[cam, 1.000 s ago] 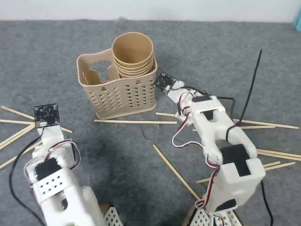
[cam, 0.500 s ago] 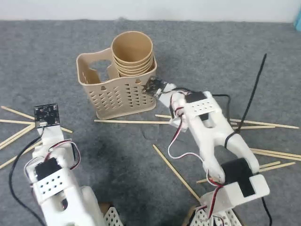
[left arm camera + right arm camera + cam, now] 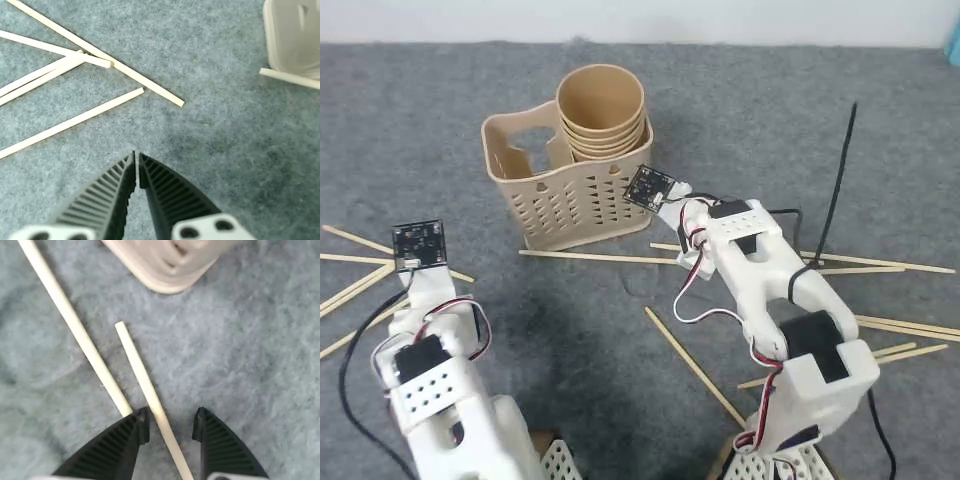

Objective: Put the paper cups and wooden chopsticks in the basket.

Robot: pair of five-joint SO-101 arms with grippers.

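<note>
The right end effector (image 3: 171,420) is released, its jaws spread on either side of a wooden chopstick (image 3: 145,385) lying flat on the grey table (image 3: 440,120). That chopstick's long axis runs left to right, and its left end points at the near right corner of the basket (image 3: 505,180). A second chopstick (image 3: 75,325) lies just beside it, along the basket's near side. The stacked paper cups (image 3: 602,100) stand upright in the basket. The left end effector (image 3: 136,160) is clenched, empty, over the table near scattered chopsticks (image 3: 75,120) at the left.
</note>
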